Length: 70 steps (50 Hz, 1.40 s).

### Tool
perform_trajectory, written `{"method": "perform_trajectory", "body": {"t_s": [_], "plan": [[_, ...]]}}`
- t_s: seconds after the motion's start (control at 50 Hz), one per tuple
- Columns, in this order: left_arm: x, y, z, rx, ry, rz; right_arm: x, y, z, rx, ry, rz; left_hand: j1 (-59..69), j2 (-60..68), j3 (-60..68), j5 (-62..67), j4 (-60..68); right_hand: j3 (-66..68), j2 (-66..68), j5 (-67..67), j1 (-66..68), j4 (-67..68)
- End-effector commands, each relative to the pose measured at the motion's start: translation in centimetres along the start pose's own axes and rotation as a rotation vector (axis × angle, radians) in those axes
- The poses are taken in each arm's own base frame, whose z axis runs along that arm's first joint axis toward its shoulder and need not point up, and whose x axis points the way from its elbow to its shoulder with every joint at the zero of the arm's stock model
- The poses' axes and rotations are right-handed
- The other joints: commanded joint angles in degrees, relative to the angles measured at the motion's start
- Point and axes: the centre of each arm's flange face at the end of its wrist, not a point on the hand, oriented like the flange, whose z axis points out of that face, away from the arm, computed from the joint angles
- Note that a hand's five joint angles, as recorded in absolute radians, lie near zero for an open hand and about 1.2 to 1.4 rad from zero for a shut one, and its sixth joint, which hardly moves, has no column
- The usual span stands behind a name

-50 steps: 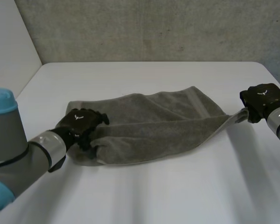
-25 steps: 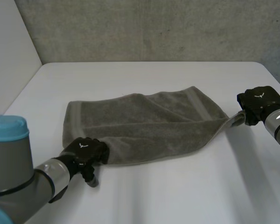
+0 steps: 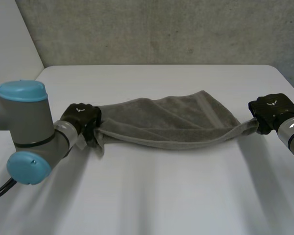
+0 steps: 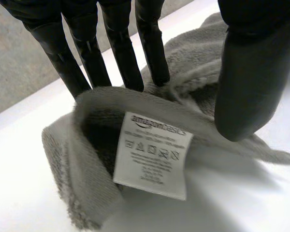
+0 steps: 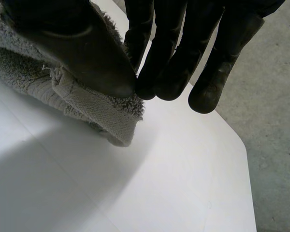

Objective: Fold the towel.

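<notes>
The concrete wall (image 3: 161, 29) closes off the far side of the scene, and in front of it the white worktop (image 3: 176, 196) looks smooth and bare, so I'd expect cloth to slide on it rather than catch.

The grey towel (image 3: 176, 122) lies across the middle of the worktop, strung between my two hands. Its near edge runs in a shallow sag from one hand to the other, and the rest is bunched in soft folds behind. It looks like thick terry: light, limp and with no stiffness of its own, so I judge it will droop wherever it isn't held and fold only where I lay it down. The corners and the woven band by the hem look like the firmest places to grip. The pile is not slippery.

The left arm (image 3: 24, 127) reaches in from the side. The left hand (image 3: 81, 117) is at the towel's left end, its straight fingers (image 4: 117, 53) behind a rolled-over edge and the thumb (image 4: 244, 82) pressing from the front, a pinch on the cloth. The right hand (image 3: 270, 110) has the right corner clamped between its thumb (image 5: 87, 53) and its close-set fingers (image 5: 169, 58).

A white care label (image 4: 152, 154) hangs out just below the left hand's pinch.
</notes>
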Motion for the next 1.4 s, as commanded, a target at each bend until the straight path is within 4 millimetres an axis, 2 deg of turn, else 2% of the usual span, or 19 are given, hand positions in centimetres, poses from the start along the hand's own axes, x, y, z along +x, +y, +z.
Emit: {"method": "perform_trajectory", "body": {"t_s": [0.02,0.12,0.38,0.6,0.82,0.92,0.94,0.96,1.0,1.06,1.1,1.18,1.2,1.22,1.24,1.28,1.3,1.38,1.4], "plan": [[-0.2,-0.3,0.9,0.016,-0.006,0.085,0.1,0.1,0.2,0.002,0.002,-0.004,-6.14,-6.12,-5.84,-15.33,-6.11,3.46,4.24,3.03,4.5,3.4],[-0.8,0.2,1.1,0.0,-0.017,0.107,-0.2,0.5,0.3,-0.01,-0.007,-0.017,-8.81,-8.79,-8.51,-18.01,-8.79,3.46,4.24,3.03,4.5,3.4],[-0.1,1.5,1.8,-0.036,0.012,0.092,-0.7,0.9,0.5,-0.024,-0.022,-0.025,-14.38,-14.36,-14.08,-23.57,-14.35,3.46,4.24,3.03,4.5,3.4],[0.7,0.5,0.5,-0.008,0.028,0.094,-0.9,1.1,0.6,-0.03,-0.027,-0.028,-14.38,-14.36,-14.08,-23.57,-14.35,3.46,4.24,3.03,4.5,3.4],[1.2,0.7,0.4,-0.014,0.042,0.098,-0.9,1.2,0.6,-0.031,-0.028,-0.029,-11.35,-11.33,-11.05,-20.54,-11.33,3.46,4.24,3.03,4.5,3.4],[1.8,1.2,0.5,-0.019,0.055,0.104,-0.9,1.2,0.6,-0.031,-0.03,-0.028,6.14,6.16,6.44,-3.05,6.17,3.46,4.24,3.03,4.5,3.4],[1.9,1.4,0.7,-0.026,0.058,0.105,-0.9,1.2,0.6,-0.031,-0.03,-0.028,16.64,16.65,16.93,7.44,16.66,3.46,4.24,3.03,4.5,3.4],[1.9,1.4,0.7,-0.026,0.058,0.105,-0.9,1.1,0.5,-0.03,-0.029,-0.027,16.74,16.76,17.04,7.55,16.76,3.46,4.24,3.03,4.5,3.4],[1.9,1.6,0.8,-0.029,0.06,0.105,-0.9,1.1,0.5,-0.029,-0.029,-0.028,36.15,36.17,36.44,26.95,36.17,3.46,4.24,3.03,4.5,3.4],[1.5,1.0,0.6,-0.016,0.049,0.102,-0.6,0.9,0.4,-0.026,-0.025,-0.024,36.23,36.25,36.53,27.04,36.25,3.46,4.24,3.03,4.5,3.4],[1.2,0.5,0.4,-0.007,0.041,0.1,-0.4,0.3,0.3,-0.013,-0.017,-0.026,36.23,36.25,36.53,27.04,36.25,3.46,4.24,3.03,4.5,3.4],[0.5,-1.3,-0.5,0.044,0.021,0.1,1.6,-3.6,-2.0,0.086,0.025,-0.042,36.23,36.25,36.53,27.04,36.25,3.46,4.24,3.03,4.5,3.4],[0.1,-2.7,-1.2,0.082,0.014,0.096,2.2,-5.1,-3.0,0.122,0.028,-0.047,36.23,36.25,36.53,27.04,36.25,3.46,4.24,3.03,4.5,3.4],[-0.3,-4.1,-2.1,0.124,0.011,0.087,2.2,-5.1,-3.0,0.122,0.028,-0.047,36.23,36.25,36.53,27.04,36.25,3.46,4.24,3.03,4.5,3.4],[-0.3,-4.1,-2.1,0.124,0.011,0.087,2.7,-6.4,-3.7,0.154,0.026,-0.052,36.23,36.25,36.53,27.04,36.25,3.46,4.24,3.03,4.5,3.4],[-0.8,-6.7,-4.3,0.202,0.023,0.054,3.1,-7.5,-4.3,0.171,0.017,-0.052,36.23,36.25,36.53,27.04,36.25,3.46,4.24,3.03,4.5,3.4],[-0.9,-6.7,-4.3,0.202,0.023,0.054,3.7,-8.6,-4.8,0.18,0.012,-0.052,36.23,36.25,36.53,27.04,36.25,3.46,4.24,3.03,4.5,3.4],[-2.3,-10.1,-7.2,0.3,0.045,-0.01,4.9,-10.8,-6.2,0.189,0.007,-0.054,36.23,36.25,36.53,27.04,36.25,3.46,4.24,3.03,4.5,3.4],[-2.3,-10.1,-7.2,0.3,0.045,-0.01,5.4,-12.0,-7.0,0.195,0.009,-0.055,36.23,36.25,36.53,27.04,36.25,3.46,4.24,3.03,4.5,3.4]]}}
